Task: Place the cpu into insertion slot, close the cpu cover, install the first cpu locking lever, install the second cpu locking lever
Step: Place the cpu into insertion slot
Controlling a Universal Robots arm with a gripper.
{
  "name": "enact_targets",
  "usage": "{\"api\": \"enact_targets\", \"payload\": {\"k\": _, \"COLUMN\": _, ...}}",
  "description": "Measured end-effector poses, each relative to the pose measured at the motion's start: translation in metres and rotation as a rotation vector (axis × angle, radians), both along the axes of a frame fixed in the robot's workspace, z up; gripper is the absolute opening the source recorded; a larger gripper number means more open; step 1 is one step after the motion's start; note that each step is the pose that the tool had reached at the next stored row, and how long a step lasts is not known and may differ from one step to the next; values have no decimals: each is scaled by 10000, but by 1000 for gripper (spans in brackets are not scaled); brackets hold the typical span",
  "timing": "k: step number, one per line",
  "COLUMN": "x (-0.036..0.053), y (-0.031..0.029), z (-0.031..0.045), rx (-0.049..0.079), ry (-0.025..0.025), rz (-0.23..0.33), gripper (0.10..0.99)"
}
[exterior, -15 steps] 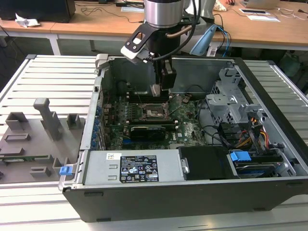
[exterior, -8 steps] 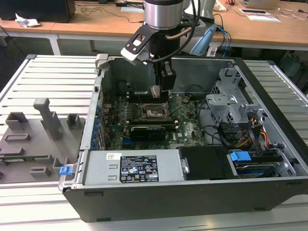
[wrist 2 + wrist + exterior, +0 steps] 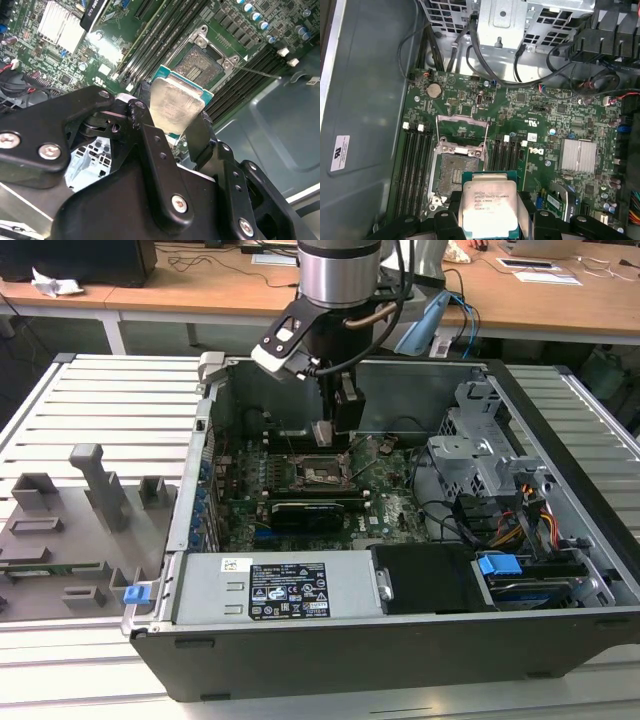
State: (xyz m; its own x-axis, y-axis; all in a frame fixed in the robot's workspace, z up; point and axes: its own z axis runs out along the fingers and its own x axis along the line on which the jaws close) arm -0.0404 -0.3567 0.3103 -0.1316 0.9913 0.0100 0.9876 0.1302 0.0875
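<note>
Cpu [image 3: 490, 207] is clamped by its edges in the gripper [image 3: 172, 114], held above the insertion slot [image 3: 455, 172], not seated. Slot's pin field is left bare, cpu cover [image 3: 461, 131] flipped open. All is housed inside the open computer case [image 3: 400, 660].

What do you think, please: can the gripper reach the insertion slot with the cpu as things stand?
Probably yes. The gripper is shut on the cpu close to the insertion slot, whose pin field lies bare. The cpu cover looks swung open, and nothing seems to stand between chip and socket.
</note>
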Motion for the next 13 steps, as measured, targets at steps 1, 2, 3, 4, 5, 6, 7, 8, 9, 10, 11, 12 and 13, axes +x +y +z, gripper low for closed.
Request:
{"api": "enact_targets", "payload": {"k": 1, "x": 0, "y": 0, "z": -6, "rx": 0, "ry": 1, "rz": -7, "gripper": 525}}
{"api": "enact_targets", "payload": {"k": 2, "x": 0, "y": 0, "z": -14, "rx": 0, "ry": 1, "rz": -33, "gripper": 525}}
{"api": "enact_targets", "payload": {"k": 3, "x": 0, "y": 0, "z": -18, "rx": -1, "ry": 1, "rz": -65, "gripper": 525}}
{"api": "enact_targets", "payload": {"k": 4, "x": 0, "y": 0, "z": -21, "rx": -1, "ry": 1, "rz": -108, "gripper": 525}}
{"api": "enact_targets", "payload": {"k": 5, "x": 0, "y": 0, "z": -25, "rx": 0, "ry": 1, "rz": -170, "gripper": 525}}
{"api": "enact_targets", "payload": {"k": 6, "x": 0, "y": 0, "z": -29, "rx": -1, "ry": 1, "rz": -226, "gripper": 525}}
{"api": "enact_targets", "payload": {"k": 7, "x": 0, "y": 0, "z": -32, "rx": 0, "ry": 1, "rz": -256, "gripper": 525}}
{"api": "enact_targets", "payload": {"k": 8, "x": 0, "y": 0, "z": -34, "rx": 0, "ry": 0, "rz": -279, "gripper": 525}}
{"api": "enact_targets", "payload": {"k": 9, "x": 0, "y": 0, "z": -37, "rx": 0, "ry": 1, "rz": -316, "gripper": 525}}
{"api": "enact_targets", "payload": {"k": 10, "x": 0, "y": 0, "z": -40, "rx": 0, "ry": 0, "rz": -339, "gripper": 525}}
{"api": "enact_targets", "payload": {"k": 11, "x": 0, "y": 0, "z": -42, "rx": 0, "ry": 1, "rz": -360, "gripper": 525}}
{"api": "enact_targets", "payload": {"k": 12, "x": 0, "y": 0, "z": -44, "rx": -1, "ry": 1, "rz": -380, "gripper": 525}}
{"api": "enact_targets", "payload": {"k": 13, "x": 0, "y": 0, "z": -47, "rx": 0, "ry": 0, "rz": -399, "gripper": 525}}
